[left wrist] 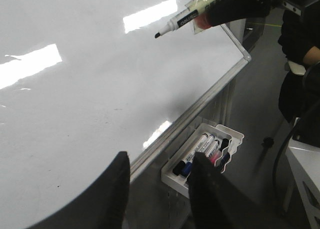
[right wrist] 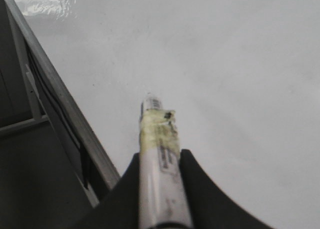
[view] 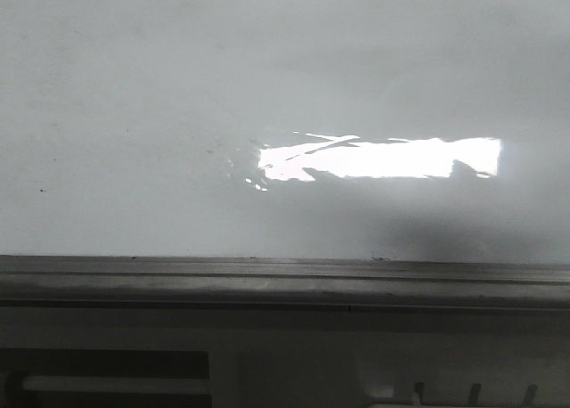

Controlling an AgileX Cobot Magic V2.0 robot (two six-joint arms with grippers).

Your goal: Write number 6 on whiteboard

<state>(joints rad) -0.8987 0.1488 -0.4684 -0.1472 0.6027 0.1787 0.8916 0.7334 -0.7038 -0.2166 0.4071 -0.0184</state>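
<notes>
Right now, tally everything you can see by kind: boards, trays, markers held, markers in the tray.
Whiteboard: 1
Marker tray: 1
Marker pen held by the right gripper: 1
Markers lying in the tray: about 4; overlap and the left gripper make the count uncertain
Total: about 7

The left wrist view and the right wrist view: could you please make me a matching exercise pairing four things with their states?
Things:
1. marker pen
2. whiteboard
3. left pincer
4. marker tray

States:
A. open and holding nothing
B. mounted under the board's rim, holding several markers
C. clamped in the right pincer, uncapped
D. blank, no ink stroke visible

Pairs: 1-C, 2-D, 3-A, 4-B
</notes>
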